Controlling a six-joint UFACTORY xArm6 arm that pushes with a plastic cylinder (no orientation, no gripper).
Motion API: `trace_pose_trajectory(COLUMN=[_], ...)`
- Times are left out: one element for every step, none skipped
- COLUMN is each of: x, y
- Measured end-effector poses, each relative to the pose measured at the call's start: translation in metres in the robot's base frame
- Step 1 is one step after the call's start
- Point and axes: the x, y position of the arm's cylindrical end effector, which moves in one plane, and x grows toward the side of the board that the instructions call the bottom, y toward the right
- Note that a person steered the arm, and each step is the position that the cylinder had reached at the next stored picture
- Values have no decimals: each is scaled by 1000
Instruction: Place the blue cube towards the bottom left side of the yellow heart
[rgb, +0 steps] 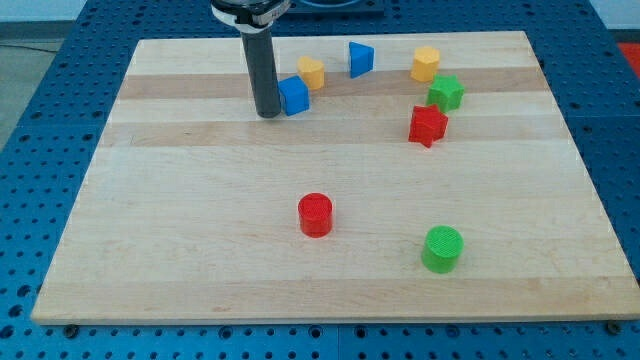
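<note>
The blue cube (294, 96) sits near the board's top, just below and left of the yellow heart (312, 72), almost touching it. My tip (268, 113) is on the board right against the cube's left side. The dark rod rises from it to the view's top edge.
A blue triangular block (361, 59) and a yellow hexagonal block (425, 63) lie near the top. A green star (446, 92) and a red star (428, 125) sit at the right. A red cylinder (315, 214) and a green cylinder (442, 248) lie lower down. The wooden board (150, 230) rests on a blue table.
</note>
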Motion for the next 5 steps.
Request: trace_pose_trajectory(x=[4,41,61,61,60], y=[-28,-61,-48,13,42])
